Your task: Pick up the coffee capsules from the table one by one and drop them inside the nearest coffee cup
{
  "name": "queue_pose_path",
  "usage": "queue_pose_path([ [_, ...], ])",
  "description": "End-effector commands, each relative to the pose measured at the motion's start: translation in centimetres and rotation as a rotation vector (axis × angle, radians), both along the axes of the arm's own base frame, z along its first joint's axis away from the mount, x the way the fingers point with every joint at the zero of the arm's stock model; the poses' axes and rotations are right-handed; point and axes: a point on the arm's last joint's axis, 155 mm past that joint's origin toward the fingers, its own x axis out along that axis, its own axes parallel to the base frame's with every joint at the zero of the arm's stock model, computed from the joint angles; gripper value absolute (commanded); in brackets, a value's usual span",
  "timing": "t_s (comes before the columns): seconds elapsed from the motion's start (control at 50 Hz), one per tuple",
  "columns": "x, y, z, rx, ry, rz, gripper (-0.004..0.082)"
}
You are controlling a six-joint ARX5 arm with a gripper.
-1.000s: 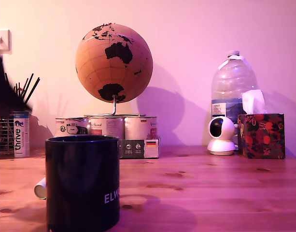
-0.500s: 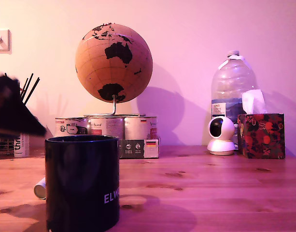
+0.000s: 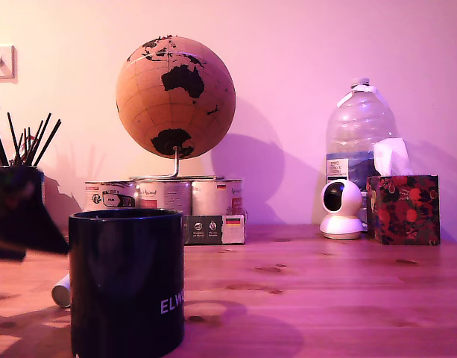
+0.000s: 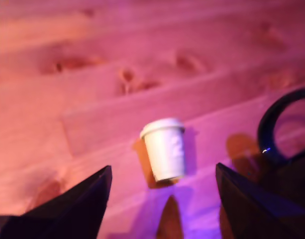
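A small whitish coffee capsule (image 4: 163, 149) lies on its side on the wooden table (image 4: 92, 99); in the exterior view only its end (image 3: 62, 291) peeks out beside the cup. The glossy black coffee cup (image 3: 127, 280) with pale lettering stands at the front in the exterior view, and its handle (image 4: 281, 129) shows in the wrist view. My gripper (image 4: 162, 184) hovers above the capsule, open, with the capsule lying between and ahead of the two dark fingers (image 4: 77, 204). In the exterior view the gripper is a dark blurred shape (image 3: 19, 216) at that view's left edge.
Behind stand a globe (image 3: 175, 97) on silvery tins (image 3: 165, 198), a pencil holder (image 3: 16, 149), a white camera (image 3: 341, 209), a water bottle (image 3: 360, 134) and a tissue box (image 3: 403, 209). Bare wood stretches to the exterior view's right.
The dark gripper has come down along the exterior view's left edge, from beside the pencil holder to just above the table next to the cup. The cup and capsule have not moved.
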Motion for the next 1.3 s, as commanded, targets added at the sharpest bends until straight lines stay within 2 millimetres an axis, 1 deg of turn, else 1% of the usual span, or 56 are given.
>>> queue_pose_path([
  [0.0,0.8,-0.4,0.5,-0.010,-0.006,-0.002,0.0605],
  [0.14,1.4,-0.9,0.1,-0.008,0.020,-0.012,0.0605],
  [0.4,2.2,-1.2,-1.7,0.017,0.088,-0.012,0.0605],
  [0.7,3.2,-1.6,-3.0,0.048,0.148,-0.020,0.0605],
  [0.94,2.8,-1.6,-4.7,0.069,0.220,-0.026,0.0604],
  [1.2,2.6,-1.5,-4.9,0.074,0.235,-0.026,0.0600],
  [1.28,2.4,-1.5,-5.0,0.076,0.240,-0.026,0.0572],
])
